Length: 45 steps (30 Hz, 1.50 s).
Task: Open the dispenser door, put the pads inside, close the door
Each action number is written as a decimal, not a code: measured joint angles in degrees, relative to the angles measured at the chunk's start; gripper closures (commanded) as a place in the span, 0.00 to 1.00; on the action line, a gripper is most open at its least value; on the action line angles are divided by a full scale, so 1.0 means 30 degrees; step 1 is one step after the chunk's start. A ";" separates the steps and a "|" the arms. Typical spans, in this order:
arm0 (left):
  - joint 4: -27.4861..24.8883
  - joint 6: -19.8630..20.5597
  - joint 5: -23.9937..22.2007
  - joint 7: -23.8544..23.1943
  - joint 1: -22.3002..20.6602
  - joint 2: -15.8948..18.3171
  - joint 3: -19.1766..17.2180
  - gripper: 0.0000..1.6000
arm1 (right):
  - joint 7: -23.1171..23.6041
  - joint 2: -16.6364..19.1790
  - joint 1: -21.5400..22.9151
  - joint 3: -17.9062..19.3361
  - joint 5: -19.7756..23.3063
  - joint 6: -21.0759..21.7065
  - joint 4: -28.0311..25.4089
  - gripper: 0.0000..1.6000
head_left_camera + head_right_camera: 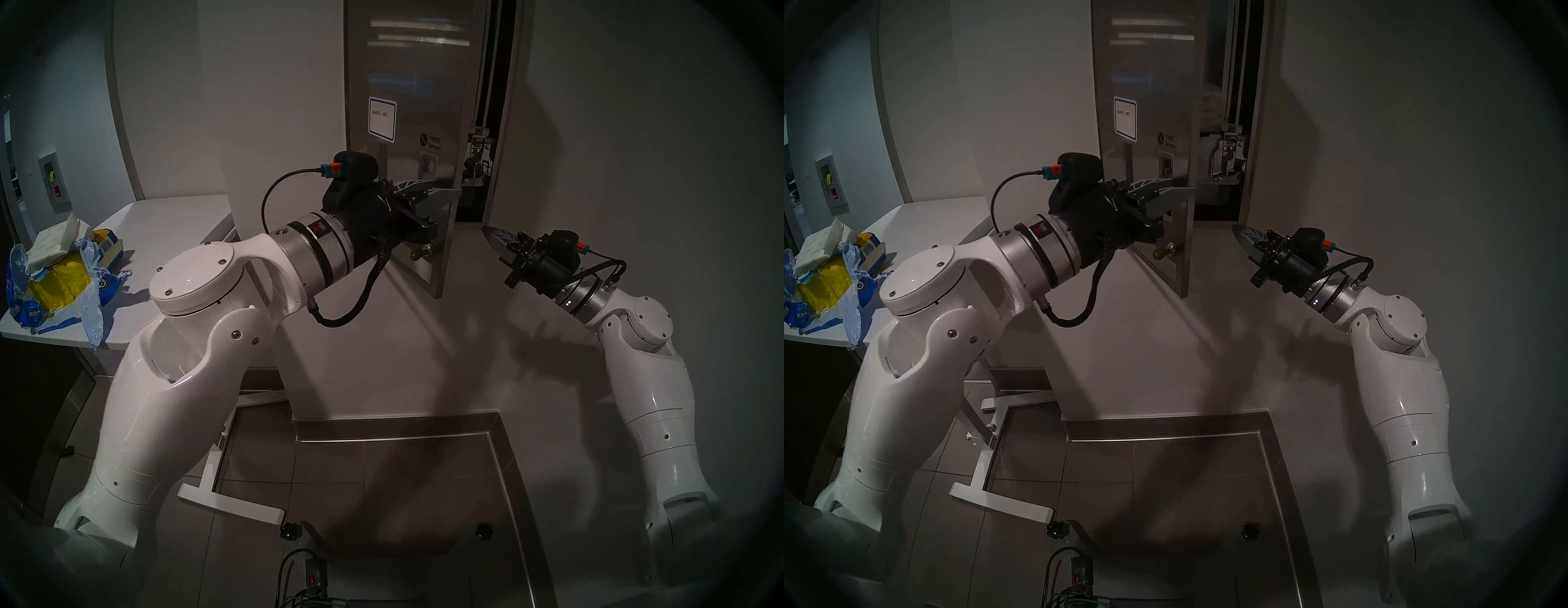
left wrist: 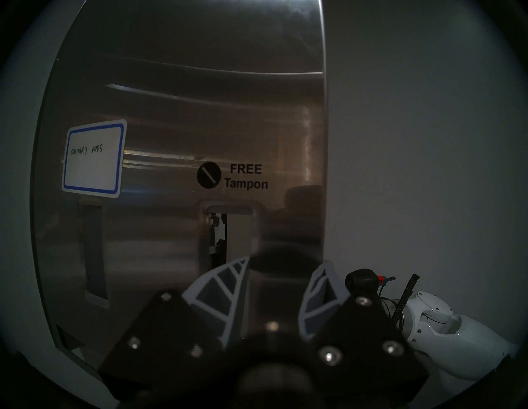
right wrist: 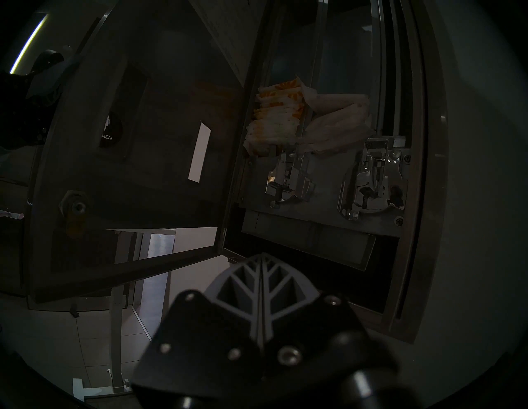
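The brushed-steel dispenser door (image 1: 415, 106) (image 1: 1149, 85) (image 2: 200, 114) hangs partly open, swung out from the wall cabinet. My left gripper (image 1: 445, 193) (image 1: 1178, 193) (image 2: 287, 260) points at the door's front near its free edge. Its fingers stand apart and nothing shows clamped between them. My right gripper (image 1: 488, 231) (image 1: 1237, 230) (image 3: 261, 257) is shut and empty, just below the cabinet's lower right corner. White pads (image 3: 337, 120) lie inside the cabinet. More white pads (image 1: 51, 244) (image 1: 820, 246) sit stacked on the table at far left.
Orange-printed pads (image 3: 278, 114) lie stacked low in the cabinet's left column above one of two chrome mechanisms (image 3: 371, 182). A yellow-headed key (image 1: 418, 253) hangs from the door lock. The white table (image 1: 178, 220) carries torn blue plastic with yellow bundles (image 1: 59, 288). A steel baseboard (image 1: 403, 429) runs along the floor.
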 measured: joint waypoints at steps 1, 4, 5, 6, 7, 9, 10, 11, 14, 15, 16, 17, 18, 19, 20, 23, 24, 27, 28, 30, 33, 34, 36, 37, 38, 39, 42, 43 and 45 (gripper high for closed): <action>-0.0029 -0.0031 -0.0035 -0.0035 0.0025 0.0121 -0.0056 1.00 | 0.0036 0.0004 0.0000 0.0000 0.0004 0.0018 -0.0013 1.00; -0.0126 -0.0195 -0.0153 -0.0215 0.0100 0.0685 -0.0333 1.00 | 0.0194 0.0019 -0.0005 -0.0004 0.0016 0.0083 -0.0070 1.00; -0.0145 -0.0240 -0.0189 -0.0279 0.0117 0.0858 -0.0401 1.00 | 0.0239 0.0022 -0.0006 -0.0006 0.0018 0.0100 -0.0079 1.00; -0.0154 -0.0263 -0.0206 -0.0312 0.0125 0.0938 -0.0437 1.00 | 0.0262 0.0024 -0.0007 -0.0007 0.0019 0.0108 -0.0083 1.00; -0.0191 -0.0353 -0.0262 -0.0446 0.0155 0.1260 -0.0584 1.00 | 0.0343 0.0032 -0.0011 -0.0009 0.0021 0.0135 -0.0094 1.00; -0.0207 -0.0442 -0.0309 -0.0566 0.0176 0.1546 -0.0724 1.00 | 0.0415 0.0036 -0.0014 -0.0011 0.0021 0.0160 -0.0099 1.00; -0.0210 -0.0488 -0.0337 -0.0640 0.0187 0.1694 -0.0792 1.00 | 0.0451 0.0037 -0.0016 -0.0013 0.0021 0.0173 -0.0102 1.00; -0.0218 -0.0564 -0.0391 -0.0788 0.0223 0.1950 -0.0934 1.00 | 0.0515 0.0038 -0.0019 -0.0018 0.0021 0.0197 -0.0105 1.00; -0.0086 -0.0702 -0.0388 -0.0781 0.0311 0.2401 -0.1369 1.00 | 0.0626 0.0040 -0.0026 -0.0031 0.0022 0.0234 -0.0109 1.00; 0.0473 -0.0734 -0.0267 -0.0347 0.0358 0.2681 -0.1925 1.00 | 0.0686 0.0039 -0.0028 -0.0044 0.0022 0.0252 -0.0116 1.00; 0.0860 -0.0742 -0.0166 -0.0034 0.0389 0.2860 -0.2228 1.00 | 0.0718 0.0037 -0.0028 -0.0054 0.0022 0.0264 -0.0116 1.00; 0.1238 -0.0747 -0.0078 0.0307 0.0445 0.3045 -0.2533 1.00 | 0.0751 0.0035 -0.0029 -0.0067 0.0021 0.0279 -0.0117 1.00; 0.1650 -0.0761 0.0020 0.0645 0.0507 0.3242 -0.2852 1.00 | 0.0788 0.0035 -0.0032 -0.0067 0.0021 0.0296 -0.0117 1.00; 0.2014 -0.0778 0.0092 0.0975 0.0588 0.3451 -0.3151 1.00 | 0.0827 0.0025 -0.0032 -0.0079 0.0021 0.0315 -0.0123 1.00; 0.2339 -0.0805 0.0149 0.1348 0.0699 0.3672 -0.3462 1.00 | 0.0871 0.0010 -0.0033 -0.0098 0.0021 0.0335 -0.0138 1.00; 0.3025 -0.0892 0.0220 0.2285 0.1127 0.4238 -0.4403 1.00 | 0.0925 -0.0037 -0.0033 -0.0119 0.0019 0.0406 -0.0150 1.00; 0.3101 -0.0908 0.0219 0.2445 0.1247 0.4337 -0.4632 1.00 | 0.0915 -0.0041 -0.0033 -0.0086 0.0019 0.0426 -0.0129 1.00; 0.3247 -0.1054 0.0084 0.3100 0.1813 0.4724 -0.5596 1.00 | 0.0973 -0.0115 -0.0033 -0.0102 0.0021 0.0493 -0.0172 1.00; 0.3241 -0.1126 -0.0039 0.3331 0.2063 0.4864 -0.5983 1.00 | 0.1007 -0.0162 -0.0033 -0.0118 0.0022 0.0521 -0.0211 1.00; 0.3160 -0.1242 -0.0322 0.3627 0.2529 0.5047 -0.6688 1.00 | 0.1037 -0.0245 -0.0036 -0.0128 0.0026 0.0573 -0.0279 1.00; 0.2925 -0.1431 -0.0806 0.3900 0.3230 0.5230 -0.7575 1.00 | 0.1035 -0.0334 -0.0054 -0.0126 0.0030 0.0653 -0.0387 1.00; 0.2813 -0.1503 -0.1012 0.3947 0.3530 0.5266 -0.7930 1.00 | 0.1014 -0.0362 -0.0070 -0.0112 0.0030 0.0689 -0.0440 1.00; 0.2636 -0.1618 -0.1381 0.3972 0.4047 0.5283 -0.8518 1.00 | 0.0956 -0.0400 -0.0107 -0.0072 0.0032 0.0774 -0.0552 1.00; 0.2559 -0.1682 -0.1550 0.3978 0.4309 0.5282 -0.8805 1.00 | 0.0929 -0.0416 -0.0129 -0.0049 0.0036 0.0832 -0.0623 1.00; 0.2494 -0.1713 -0.1712 0.3975 0.4546 0.5271 -0.9076 1.00 | 0.0903 -0.0428 -0.0154 -0.0025 0.0044 0.0891 -0.0707 1.00; 0.2404 -0.1770 -0.1964 0.3937 0.4933 0.5207 -0.9520 1.00 | 0.0871 -0.0452 -0.0196 0.0006 0.0059 0.0992 -0.0874 1.00; 0.2246 -0.1859 -0.2476 0.3677 0.5791 0.4849 -1.0445 1.00 | 0.0778 -0.0518 -0.0299 0.0048 0.0093 0.1241 -0.1362 1.00; 0.2218 -0.1878 -0.2570 0.3625 0.5961 0.4760 -1.0564 1.00 | 0.0757 -0.0536 -0.0320 0.0052 0.0102 0.1296 -0.1472 1.00; 0.2163 -0.1916 -0.2799 0.3520 0.6370 0.4506 -1.0726 1.00 | 0.0696 -0.0594 -0.0367 0.0053 0.0125 0.1442 -0.1743 1.00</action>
